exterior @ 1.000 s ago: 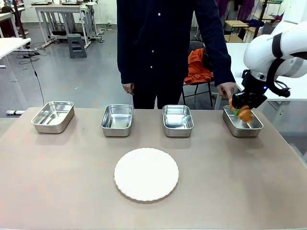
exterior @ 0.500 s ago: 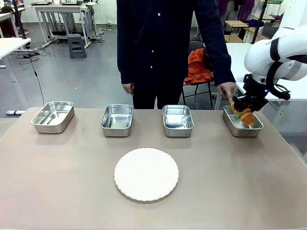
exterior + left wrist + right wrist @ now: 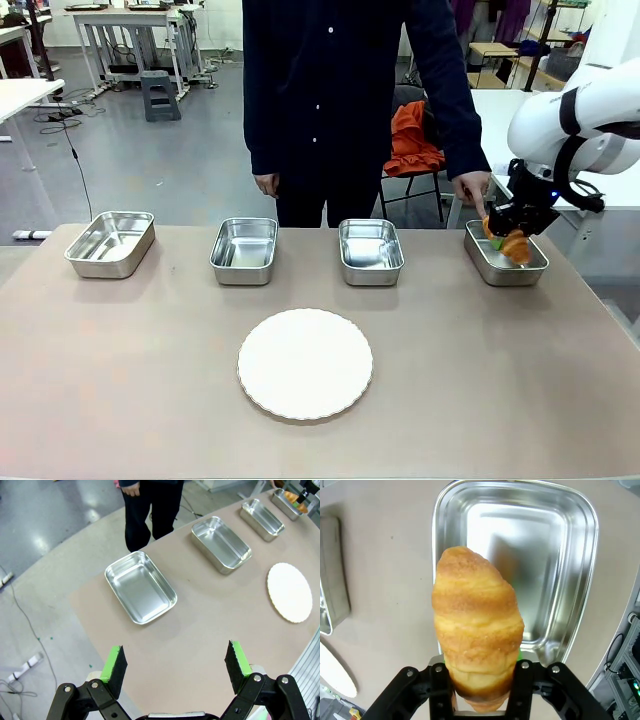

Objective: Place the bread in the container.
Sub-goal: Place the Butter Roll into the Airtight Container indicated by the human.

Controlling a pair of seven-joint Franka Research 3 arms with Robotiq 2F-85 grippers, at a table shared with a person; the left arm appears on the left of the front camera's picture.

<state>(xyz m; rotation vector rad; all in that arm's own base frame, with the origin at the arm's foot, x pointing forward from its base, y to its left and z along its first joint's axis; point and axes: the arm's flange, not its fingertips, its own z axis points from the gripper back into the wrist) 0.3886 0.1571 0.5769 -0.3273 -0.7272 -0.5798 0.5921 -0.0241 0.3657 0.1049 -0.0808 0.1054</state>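
Now the bread (image 3: 476,630) is lowered over the container (image 3: 482,260).
Since a second ago it is carried slightly downward, clamped in the right fingers (image 3: 505,238); left fingers (image 3: 175,667) are spread, empty.

Right fingers (image 3: 505,240) clamped together, left fingers (image 3: 115,666) spread wide.
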